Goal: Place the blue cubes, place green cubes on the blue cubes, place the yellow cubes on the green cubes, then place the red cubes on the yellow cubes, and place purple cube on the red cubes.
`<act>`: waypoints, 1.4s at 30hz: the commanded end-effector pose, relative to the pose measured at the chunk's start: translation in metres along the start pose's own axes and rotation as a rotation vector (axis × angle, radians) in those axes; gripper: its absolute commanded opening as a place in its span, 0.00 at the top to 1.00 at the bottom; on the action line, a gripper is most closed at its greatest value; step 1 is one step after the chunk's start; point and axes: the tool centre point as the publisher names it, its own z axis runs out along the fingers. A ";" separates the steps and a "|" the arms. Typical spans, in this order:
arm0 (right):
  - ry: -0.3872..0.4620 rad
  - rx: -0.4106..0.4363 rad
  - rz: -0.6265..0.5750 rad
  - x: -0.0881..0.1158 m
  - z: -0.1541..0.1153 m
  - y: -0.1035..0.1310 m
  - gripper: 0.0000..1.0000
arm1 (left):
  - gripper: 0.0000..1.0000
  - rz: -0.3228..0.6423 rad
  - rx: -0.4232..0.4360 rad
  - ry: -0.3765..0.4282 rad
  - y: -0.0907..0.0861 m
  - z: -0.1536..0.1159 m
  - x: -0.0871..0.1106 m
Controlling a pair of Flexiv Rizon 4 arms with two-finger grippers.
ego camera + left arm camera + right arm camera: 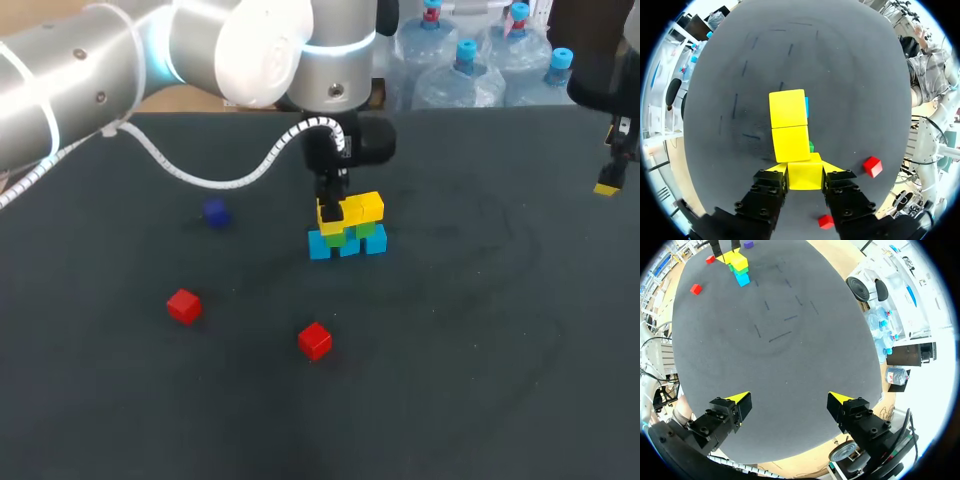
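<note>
Left claw (pixel 805 171) clamps third small yellow cube (pixel 804 180) onto green cube layer (pixel 366 232); yellow tier apparently closing. Next: let go, rise straight. Right claw (pixel 788 401) spread, empty.

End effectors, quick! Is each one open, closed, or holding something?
Left end effector: closed on a yellow cube.
Right end effector: open, holding nothing.

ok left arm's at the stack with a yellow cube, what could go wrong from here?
1. Left gripper is shut on the yellow cube atop the stack; opening or lifting could drag it off.
2. That cube looks slightly off line from the other two yellow cubes, so red cubes may seat poorly.
</note>
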 end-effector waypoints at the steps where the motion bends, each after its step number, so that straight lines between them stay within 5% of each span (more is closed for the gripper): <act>1: -0.001 -0.001 -0.001 0.000 0.001 -0.001 0.00 | 1.00 0.003 0.009 -0.001 0.004 0.002 -0.001; 13: -0.001 -0.001 -0.001 0.000 0.001 -0.001 0.00 | 0.95 -0.001 0.012 -0.011 0.005 0.005 0.001; 15: -0.001 -0.001 -0.001 0.000 0.001 -0.001 0.00 | 0.82 -0.001 0.013 -0.014 0.004 0.005 0.001; 17: -0.001 -0.001 -0.001 0.000 0.001 -0.001 0.00 | 0.52 -0.001 0.016 -0.020 0.004 0.005 0.001; 18: -0.001 -0.001 -0.001 0.000 0.001 -0.001 0.00 | 0.09 -0.002 0.017 -0.021 0.004 0.005 0.001; 19: -0.001 -0.001 -0.001 0.000 0.001 -0.001 0.00 | 0.00 -0.003 0.021 -0.024 0.004 0.005 0.001; 42: -0.001 -0.001 -0.001 0.000 0.001 -0.001 0.00 | 0.00 -0.066 -0.034 -0.100 0.003 -0.005 0.020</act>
